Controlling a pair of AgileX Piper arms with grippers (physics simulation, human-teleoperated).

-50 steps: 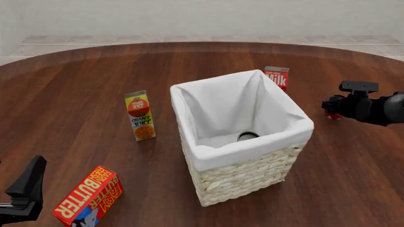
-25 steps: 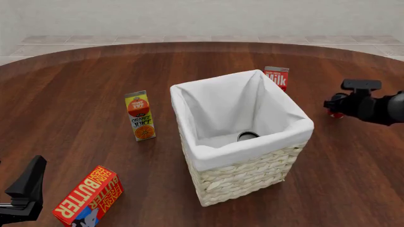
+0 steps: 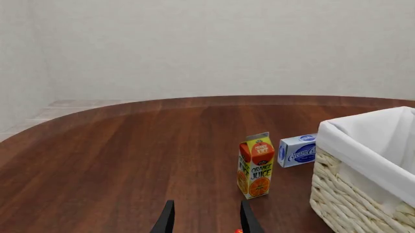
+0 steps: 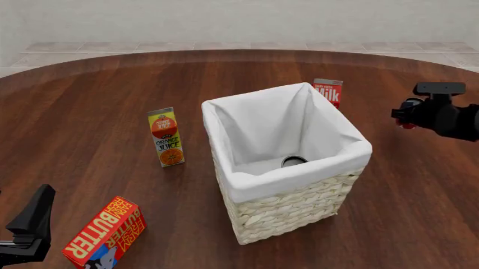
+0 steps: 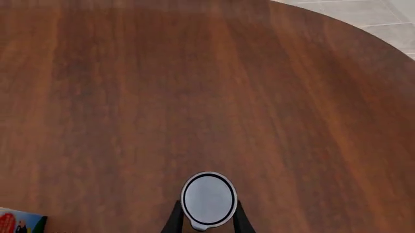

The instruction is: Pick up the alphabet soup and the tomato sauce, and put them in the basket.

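The right gripper [image 5: 206, 222] is clamped on a round-topped can [image 5: 208, 199], judged the tomato sauce, lifted clear at the basket's [image 4: 299, 185] three o'clock for carrying across; its label is hidden; a dark rim [image 4: 294, 161] inside the basket may be the alphabet soup; the left gripper [image 3: 204, 224] idles at seven o'clock, fingers parted, empty.

A dark-topped can [image 4: 294, 161] lies inside the basket [image 4: 288, 210]
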